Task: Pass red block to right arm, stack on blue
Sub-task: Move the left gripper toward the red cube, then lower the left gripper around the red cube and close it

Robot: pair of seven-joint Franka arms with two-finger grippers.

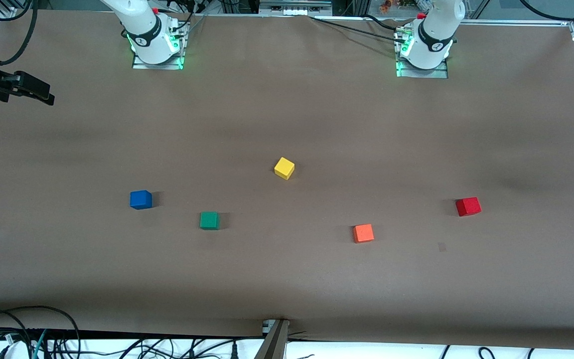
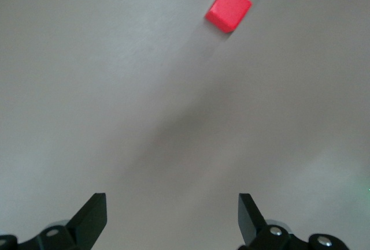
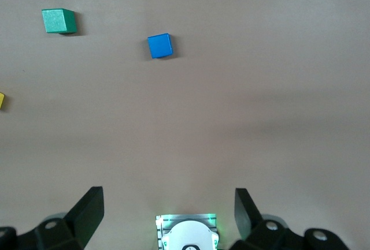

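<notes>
Brown table (image 1: 287, 99), nothing grabbed yet. Left gripper (image 2: 172, 215) wide, empty, needs dropping onto red block (image 1: 468, 206). Right gripper (image 3: 169, 212) wide, waiting; blue (image 1: 140, 199) untouched.

Brown-covered table (image 1: 287, 99), cables (image 1: 43, 334) along edge
</notes>
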